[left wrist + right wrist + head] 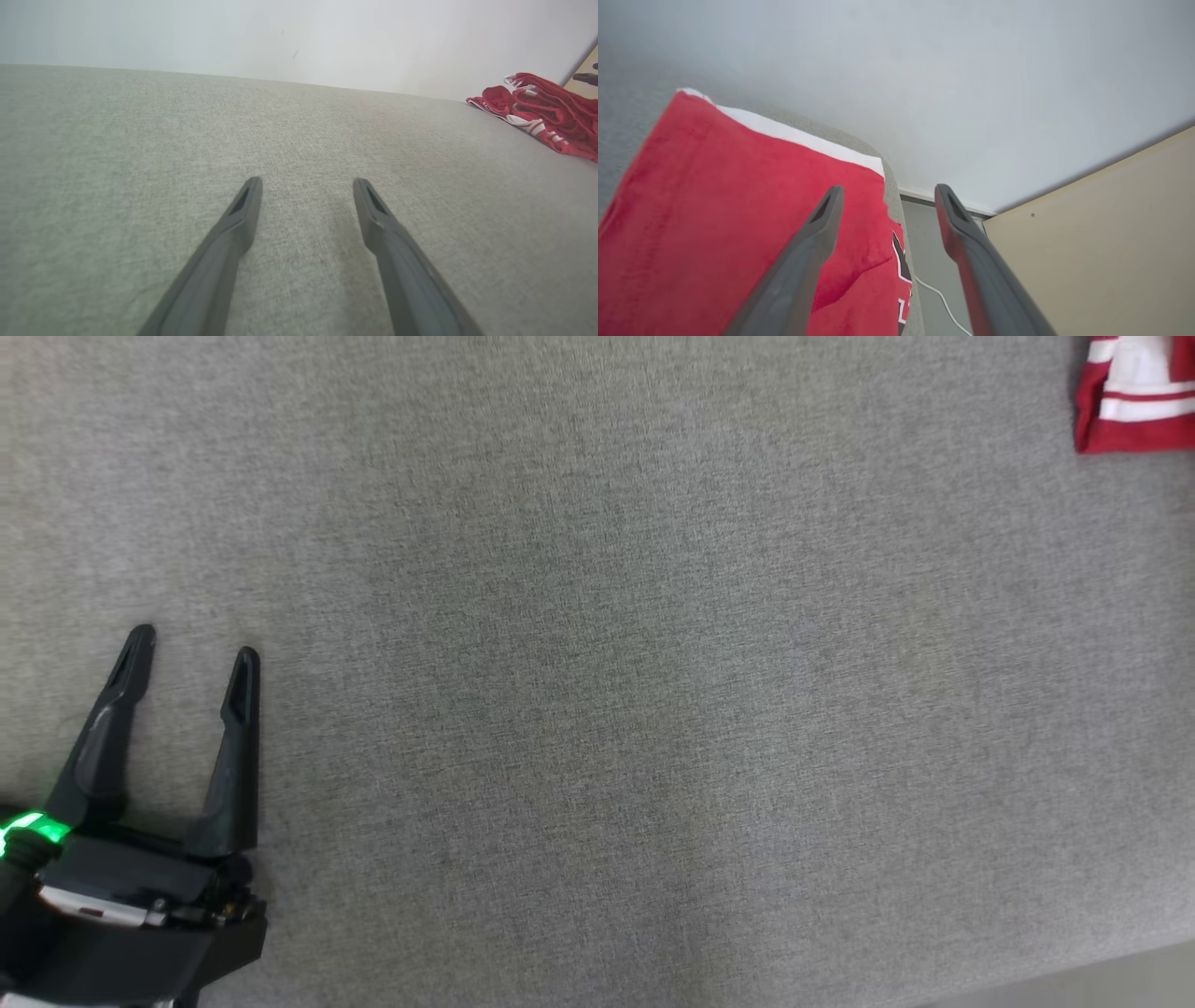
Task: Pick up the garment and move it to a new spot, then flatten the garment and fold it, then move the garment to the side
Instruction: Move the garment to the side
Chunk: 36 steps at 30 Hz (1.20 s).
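The garment (pixel 1134 394) is red with white stripes and lies folded at the far right corner of the grey fabric surface (pixel 597 672). From the left wrist it shows as a low red bundle (pixel 542 109) far off to the right. My left gripper (pixel 191 644) hovers open at the lower left with nothing between its fingers (pixel 306 182). My right gripper (pixel 887 189) is open above the garment's (pixel 728 205) right edge, its fingers spread apart and holding nothing.
The surface's edge runs along the lower right corner (pixel 1102 971). Past the garment's side are a pale wall (pixel 952 84), a beige panel (pixel 1101 233), a strip of grey floor and a white cable (pixel 941 298).
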Available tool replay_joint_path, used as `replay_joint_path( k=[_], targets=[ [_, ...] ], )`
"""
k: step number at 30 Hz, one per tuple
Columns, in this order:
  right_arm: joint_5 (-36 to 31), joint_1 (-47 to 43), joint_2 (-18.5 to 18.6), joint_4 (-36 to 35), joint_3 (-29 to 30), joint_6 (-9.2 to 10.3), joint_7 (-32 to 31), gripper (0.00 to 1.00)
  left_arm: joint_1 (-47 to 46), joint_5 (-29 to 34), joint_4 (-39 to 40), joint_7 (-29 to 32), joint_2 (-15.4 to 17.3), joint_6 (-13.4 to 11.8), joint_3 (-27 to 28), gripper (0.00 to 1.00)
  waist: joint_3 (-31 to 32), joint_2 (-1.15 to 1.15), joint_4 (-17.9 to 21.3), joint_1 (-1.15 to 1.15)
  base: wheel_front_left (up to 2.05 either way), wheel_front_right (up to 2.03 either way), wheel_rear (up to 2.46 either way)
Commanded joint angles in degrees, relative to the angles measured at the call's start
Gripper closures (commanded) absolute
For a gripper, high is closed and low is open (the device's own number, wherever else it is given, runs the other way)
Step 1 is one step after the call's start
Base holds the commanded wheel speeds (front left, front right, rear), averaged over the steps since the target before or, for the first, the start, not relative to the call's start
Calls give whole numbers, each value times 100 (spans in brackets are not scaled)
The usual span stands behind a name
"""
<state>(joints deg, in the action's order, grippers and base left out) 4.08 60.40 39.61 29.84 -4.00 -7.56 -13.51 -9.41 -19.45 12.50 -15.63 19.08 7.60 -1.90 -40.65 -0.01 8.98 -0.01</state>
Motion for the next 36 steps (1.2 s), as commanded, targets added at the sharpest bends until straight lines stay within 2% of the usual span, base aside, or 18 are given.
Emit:
replay_joint_path(
  k=[1,10,20,28,36],
  targets=[
    [-64,-112,-230,-176,112,16,232,0,1,-61,-518,91,-106,-24,75,0,256,1,-68,1,0,0,0],
    [-94,-1023,-1160,-1138,-82,16,1184,0,341,70,-834,53,-527,-20,455,0,1460,1,-168,1,0,0,0],
    [87,-2861,-2233,-2055,-331,16,1917,0,863,317,-1271,54,-913,-20,945,0,2819,1,-351,1,0,0,0],
    [177,-4262,-2760,-2403,-215,16,2187,0,1076,479,-1510,53,-1104,-20,888,0,3363,1,-604,1,0,0,0],
    [260,-5515,-3100,-2380,-86,16,2395,0,1279,577,-1792,53,-1265,-20,879,0,3853,1,-873,1,0,0,0]
  ],
)
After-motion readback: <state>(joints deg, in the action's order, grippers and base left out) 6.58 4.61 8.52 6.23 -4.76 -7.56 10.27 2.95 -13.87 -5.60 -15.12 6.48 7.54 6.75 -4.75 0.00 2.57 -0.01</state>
